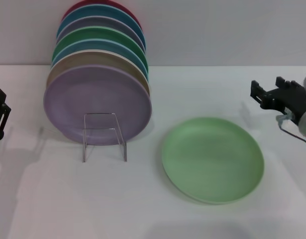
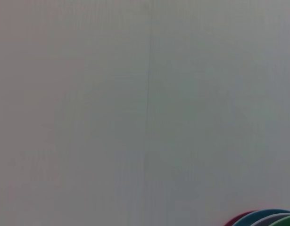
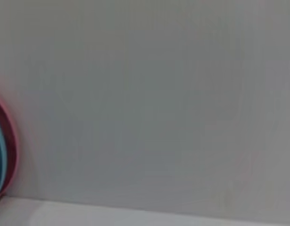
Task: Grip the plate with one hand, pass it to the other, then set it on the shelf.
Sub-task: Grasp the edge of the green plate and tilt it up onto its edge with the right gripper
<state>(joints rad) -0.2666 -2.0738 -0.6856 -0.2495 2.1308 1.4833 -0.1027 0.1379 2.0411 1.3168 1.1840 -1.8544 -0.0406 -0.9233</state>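
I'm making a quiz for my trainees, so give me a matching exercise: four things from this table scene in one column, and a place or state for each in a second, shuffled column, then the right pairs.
Column one
1. mint-green plate
2. lilac plate
3. wire rack
4. right gripper

Column two
A. stands just in front of the leaning stack
B. lies flat on the table, alone
C. hangs at the right edge, away from every plate
D. leans upright at the front of the stack

Pairs: 1-B, 2-D, 3-A, 4-C
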